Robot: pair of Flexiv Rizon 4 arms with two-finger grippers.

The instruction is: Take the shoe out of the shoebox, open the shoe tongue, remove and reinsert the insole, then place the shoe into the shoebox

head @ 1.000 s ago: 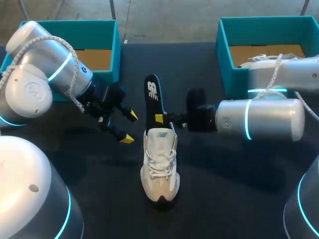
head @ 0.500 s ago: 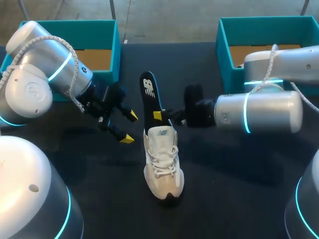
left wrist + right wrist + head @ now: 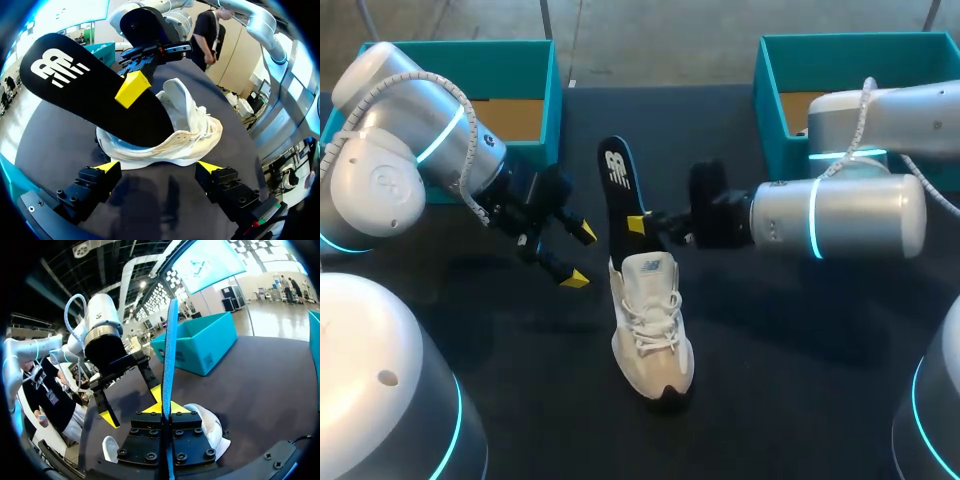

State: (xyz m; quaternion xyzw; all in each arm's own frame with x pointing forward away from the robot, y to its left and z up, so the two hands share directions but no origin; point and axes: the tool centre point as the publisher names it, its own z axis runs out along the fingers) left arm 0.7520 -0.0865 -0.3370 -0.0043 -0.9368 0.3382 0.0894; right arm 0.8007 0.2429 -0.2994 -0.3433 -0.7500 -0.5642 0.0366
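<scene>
shoe: white shoe (image 3: 650,325) lies on the black table (image 3: 790,390), mid-table, toe towards the robot, outside both boxes
insole: black insole (image 3: 618,195) stands steeply tilted, lower end in the shoe's opening, upper end leaning away towards the far edge
right gripper: right gripper (image 3: 633,225) is clamped on the insole just above the shoe; insole sits edge-on between its fingers (image 3: 156,404); forearm roughly level, reaching in past mid-table
left gripper: left gripper (image 3: 580,256) has jaws apart, touching nothing, just beside the shoe's heel, fingers pointing at the shoe
boxes: teal box (image 3: 552,95) rear left, teal box (image 3: 767,95) rear right
</scene>
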